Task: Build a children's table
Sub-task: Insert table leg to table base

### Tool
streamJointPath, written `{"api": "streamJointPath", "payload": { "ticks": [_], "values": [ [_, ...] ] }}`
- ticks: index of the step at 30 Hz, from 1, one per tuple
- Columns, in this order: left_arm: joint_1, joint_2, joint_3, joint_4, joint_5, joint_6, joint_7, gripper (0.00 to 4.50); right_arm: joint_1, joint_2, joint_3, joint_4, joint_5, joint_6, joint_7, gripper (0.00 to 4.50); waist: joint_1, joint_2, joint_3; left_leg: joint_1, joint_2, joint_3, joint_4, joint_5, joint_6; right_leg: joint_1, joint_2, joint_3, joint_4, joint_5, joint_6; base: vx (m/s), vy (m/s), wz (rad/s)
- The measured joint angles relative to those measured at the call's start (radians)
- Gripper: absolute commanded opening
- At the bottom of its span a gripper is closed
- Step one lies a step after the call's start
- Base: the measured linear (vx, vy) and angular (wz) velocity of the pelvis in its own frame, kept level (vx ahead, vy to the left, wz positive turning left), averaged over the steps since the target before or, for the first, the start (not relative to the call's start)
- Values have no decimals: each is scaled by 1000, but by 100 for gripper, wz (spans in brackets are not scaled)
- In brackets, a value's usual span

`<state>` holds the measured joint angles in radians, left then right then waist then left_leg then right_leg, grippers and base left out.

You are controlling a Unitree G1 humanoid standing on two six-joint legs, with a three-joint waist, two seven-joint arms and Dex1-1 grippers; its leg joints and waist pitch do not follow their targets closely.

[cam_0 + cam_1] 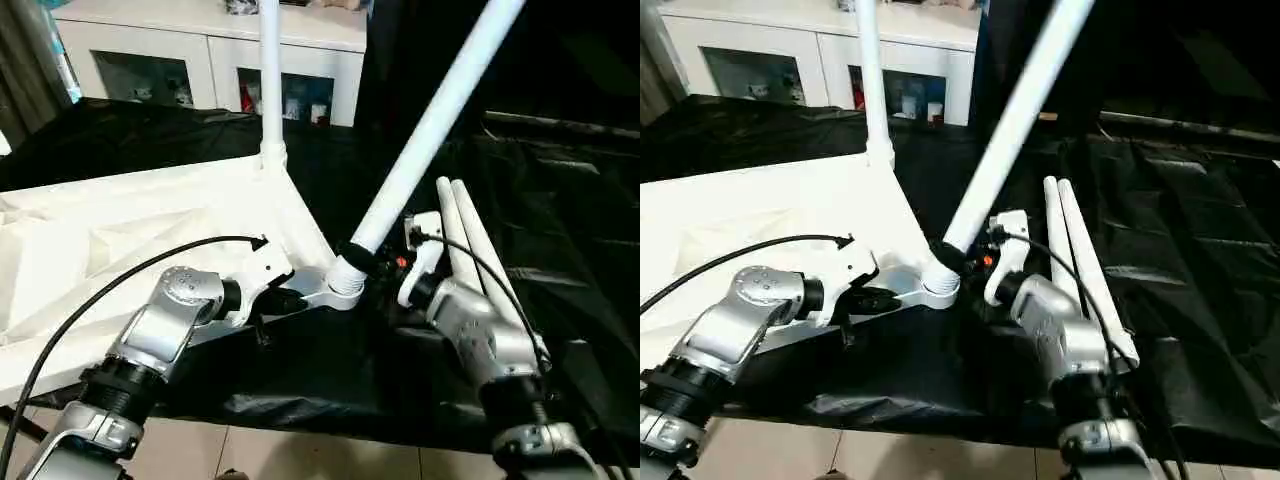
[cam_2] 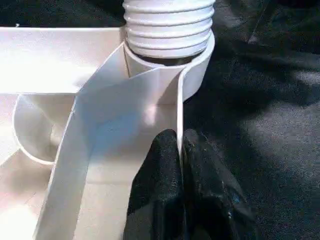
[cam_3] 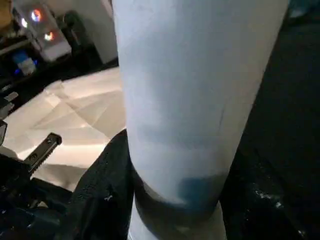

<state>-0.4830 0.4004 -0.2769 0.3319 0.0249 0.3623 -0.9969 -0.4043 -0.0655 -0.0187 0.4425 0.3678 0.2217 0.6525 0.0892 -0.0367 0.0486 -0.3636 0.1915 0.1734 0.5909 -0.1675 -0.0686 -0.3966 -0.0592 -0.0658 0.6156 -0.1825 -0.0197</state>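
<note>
Four legs in all, accounted for as follows.

Item: children's table top (image 1: 120, 240), white plastic, lying underside up on the black-draped bench (image 1: 560, 200), ribs and corner sockets facing the camera.

Leg one (image 1: 270, 70): standing upright in the far corner socket, seemingly seated. Judged done.

Leg two (image 1: 430, 120): its ribbed end is entered in the near corner socket (image 2: 195, 75), but the tube leans well away from upright toward the robot's right. Judged in hand; it looks neither straight nor fully home, so seating it is the current step.

Legs three and four (image 1: 470, 240): lying side by side on the bench, just beside the right forearm, untouched. The sockets meant for them are not identifiable from these views.

Left tool (image 2: 180, 170): fingers pinched narrow on the thin side wall of the top, close behind the near socket, apparently steadying the piece.

Right tool (image 3: 175, 210): fingers standing about half open around the base of the leaning leg, just above the socket, gripping it.

Background: white cabinet (image 1: 210, 50) with glass doors behind the bench; not part of the lot.

Tally, as a judgement: one leg fitted, one partly fitted, two outstanding; turning the finished table onto its feet also remains. Roughly a quarter to a third complete.
</note>
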Motion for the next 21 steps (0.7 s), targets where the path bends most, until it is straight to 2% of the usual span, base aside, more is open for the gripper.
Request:
{"api": "streamJointPath", "payload": {
  "ticks": [2, 4, 7, 13, 21],
  "values": [
    [-1, 0, -3, 2, 0, -4, 0, 0, 12, 3, 6, 0, -12, -32, 0, 188, 0, 0, 0, 0, 0, 0, 0, 0, 0, 0, 0, 0, 0, 0, 0, 0, 0, 0],
    [-2, 0, -5, 11, 0, -13, 0, 0, 18, -7, 39, -9, -49, -74, 1, 188, 0, 3, -2, 0, 0, 0, 0, 0, 0, 1, 0, 0, 0, 0, 0, 0, 0, 0],
    [-3, 0, -6, 16, -1, -18, -2, 0, 21, -37, 90, -44, -103, -86, 2, 188, 1, 3, -3, 0, 0, 0, 0, 0, 0, 1, 0, 0, 0, 0, 0, 0, 0, 0],
    [-3, 12, -15, 18, 3, -33, -2, 0, 0, -62, 134, -53, -151, -89, 13, 188, -2, 2, -4, 1, 0, 0, -1, 0, 0, 1, 0, 0, 0, 0, 0, 0, 0, 0],
    [-4, 25, -28, 10, 13, -44, -23, 0, -53, -93, 167, -37, -172, -24, 64, 188, -3, -12, -13, 1, 0, 0, -5, 0, 0, 0, 0, 0, -4, -1, 1, 0, 0, 0]
  ]
}}
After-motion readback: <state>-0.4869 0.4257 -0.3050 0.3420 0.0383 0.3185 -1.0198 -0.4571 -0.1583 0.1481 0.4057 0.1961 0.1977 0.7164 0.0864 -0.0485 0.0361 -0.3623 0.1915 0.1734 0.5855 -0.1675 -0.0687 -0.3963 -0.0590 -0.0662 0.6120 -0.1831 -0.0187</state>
